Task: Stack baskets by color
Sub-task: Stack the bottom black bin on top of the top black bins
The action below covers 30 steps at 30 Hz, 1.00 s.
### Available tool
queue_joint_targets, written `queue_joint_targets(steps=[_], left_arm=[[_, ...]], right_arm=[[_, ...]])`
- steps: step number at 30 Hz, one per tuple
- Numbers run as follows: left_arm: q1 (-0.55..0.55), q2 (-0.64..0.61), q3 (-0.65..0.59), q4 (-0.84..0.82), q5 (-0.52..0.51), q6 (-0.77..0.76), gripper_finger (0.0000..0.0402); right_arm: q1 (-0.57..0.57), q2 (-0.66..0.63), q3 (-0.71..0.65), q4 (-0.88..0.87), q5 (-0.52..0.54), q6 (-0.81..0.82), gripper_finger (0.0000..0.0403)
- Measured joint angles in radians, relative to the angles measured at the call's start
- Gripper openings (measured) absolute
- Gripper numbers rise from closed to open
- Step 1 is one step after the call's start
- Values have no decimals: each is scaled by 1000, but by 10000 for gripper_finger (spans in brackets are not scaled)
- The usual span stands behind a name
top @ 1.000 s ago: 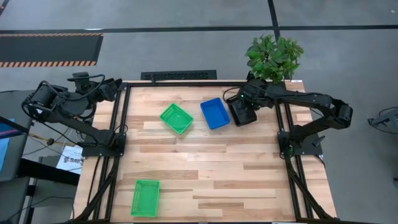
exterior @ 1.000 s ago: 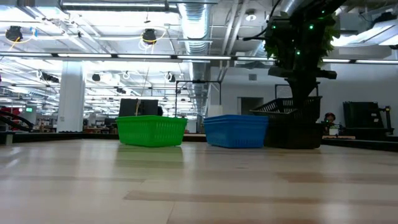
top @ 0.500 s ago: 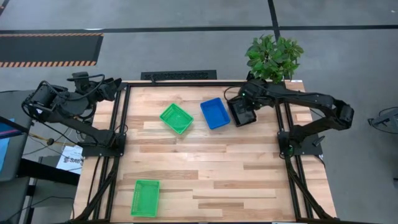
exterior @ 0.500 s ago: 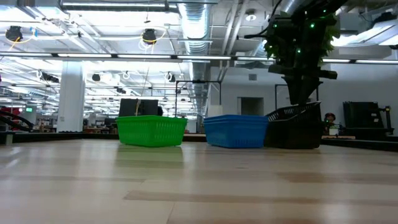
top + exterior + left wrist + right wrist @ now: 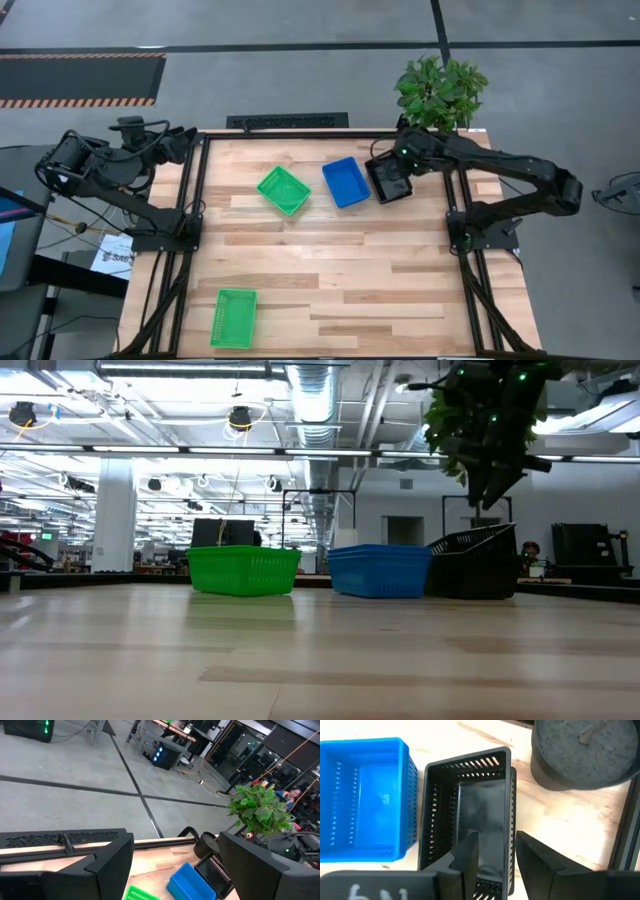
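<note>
The left gripper (image 5: pixel 185 133) waits off the counter's (image 5: pixel 330 280) far left corner, jaws spread wide and empty. On the pale wood-plank counter lie mesh plastic baskets, shallow and rectangular: a green basket (image 5: pixel 234 317) at the near left edge, a second green basket (image 5: pixel 283 190) toward the far middle, then a blue basket (image 5: pixel 346 181), and just beside it the black basket stack (image 5: pixel 388 181). The right gripper (image 5: pixel 496 854) hovers above the black stack's right wall, jaws parted a little and holding nothing. The right wrist view shows one slotted black basket nested askew in another; the low view shows its rim tilted. A leafy plant (image 5: pixel 441 91) in a round black pot (image 5: pixel 582 752) stands near the far right corner.
</note>
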<state>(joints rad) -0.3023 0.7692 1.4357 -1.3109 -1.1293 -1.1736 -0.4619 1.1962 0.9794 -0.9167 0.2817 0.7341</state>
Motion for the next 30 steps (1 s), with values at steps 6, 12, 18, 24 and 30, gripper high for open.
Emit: queue_joint_targets(steps=[6,12,18,24,30], left_arm=[[0,0,0,0,24,0,278],[0,0,0,0,32,0,278],[0,0,0,0,34,0,278],[0,0,0,0,34,0,278],[0,0,0,0,33,0,278]], right_arm=[[38,13,0,-69,32,20,137],[54,78,0,-110,32,18,133],[56,151,0,-126,34,16,130],[54,178,-1,-126,17,17,62],[40,147,-1,-126,5,23,19]])
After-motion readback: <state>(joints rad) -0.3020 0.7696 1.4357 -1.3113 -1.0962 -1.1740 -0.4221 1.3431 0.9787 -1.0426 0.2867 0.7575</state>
